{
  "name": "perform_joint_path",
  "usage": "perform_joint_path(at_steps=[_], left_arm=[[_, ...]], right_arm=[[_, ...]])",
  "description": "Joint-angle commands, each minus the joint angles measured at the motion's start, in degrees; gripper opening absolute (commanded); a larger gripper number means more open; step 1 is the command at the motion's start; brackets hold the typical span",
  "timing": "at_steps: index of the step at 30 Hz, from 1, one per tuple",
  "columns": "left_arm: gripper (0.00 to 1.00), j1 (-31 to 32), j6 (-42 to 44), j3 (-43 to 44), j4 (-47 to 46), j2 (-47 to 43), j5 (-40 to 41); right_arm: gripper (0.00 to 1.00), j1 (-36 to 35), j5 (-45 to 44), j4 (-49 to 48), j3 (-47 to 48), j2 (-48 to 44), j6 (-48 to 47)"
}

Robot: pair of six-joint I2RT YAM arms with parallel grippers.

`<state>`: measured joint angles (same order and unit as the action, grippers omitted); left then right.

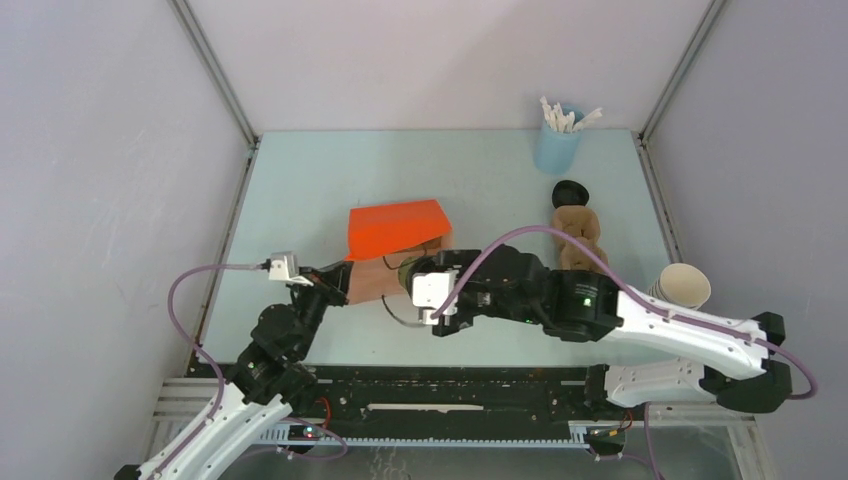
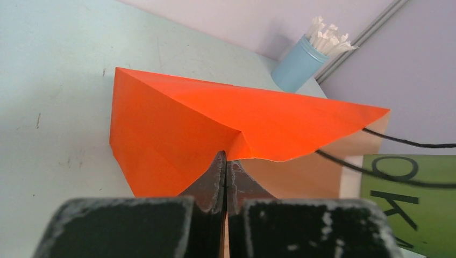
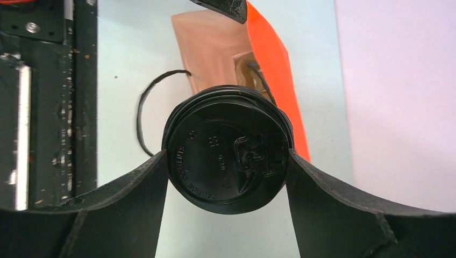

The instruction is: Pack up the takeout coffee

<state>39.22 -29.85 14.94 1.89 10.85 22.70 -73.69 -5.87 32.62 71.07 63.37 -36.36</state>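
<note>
The orange bag (image 1: 395, 228) lies on its side on the table, its brown-lined mouth (image 1: 368, 278) facing the near edge. My left gripper (image 1: 338, 285) is shut on the bag's upper mouth edge (image 2: 236, 145) and holds it raised. My right gripper (image 1: 415, 283) is shut on the takeout coffee, an olive-green cup (image 2: 411, 199) with a black lid (image 3: 228, 150). The cup lies sideways at the bag's mouth (image 3: 215, 48), bottom toward the bag. In the top view the right gripper hides most of the cup; a green sliver (image 1: 403, 268) shows.
A pale blue cup of white sticks (image 1: 557, 140) stands at the back right. A loose black lid (image 1: 570, 192) and brown cardboard pieces (image 1: 578, 235) lie in front of it. Lidless cups (image 1: 680, 287) lie at the right edge. The bag's black cord handle (image 1: 398, 316) loops near the mouth.
</note>
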Motion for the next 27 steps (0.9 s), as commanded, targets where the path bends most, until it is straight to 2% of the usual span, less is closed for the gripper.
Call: perform_joint_path(at_steps=[1, 6, 10, 14, 20, 27], left_arm=[[0.0, 0.2, -1.6, 0.2, 3.6, -0.3, 4.5], [0.0, 0.2, 0.6, 3.6, 5.4, 3.0, 7.0], [0.0, 0.2, -0.8, 6.1, 8.2, 5.8, 8.5], [0.0, 0.2, -2.3, 8.1, 9.2, 7.4, 7.4], [0.0, 0.2, -3.3, 13.5, 14.2, 8.1, 9.9], [0.0, 0.2, -5.1, 17.7, 19.0, 13.2, 11.1]], right_arm=[[0.51, -1.9, -5.6, -5.7, 4.0, 3.2, -7.5], [0.51, -3.1, -8.8, -5.5, 5.6, 6.9, -11.2], [0.51, -4.7, -11.5, -4.2, 6.4, 8.8, -13.2], [0.51, -6.0, -13.2, -2.1, 6.4, 9.2, -13.1], [0.51, -9.4, -16.8, 0.3, 6.4, 9.3, -11.9], [0.51, -13.5, -20.3, 2.2, 6.9, 10.2, -12.3]])
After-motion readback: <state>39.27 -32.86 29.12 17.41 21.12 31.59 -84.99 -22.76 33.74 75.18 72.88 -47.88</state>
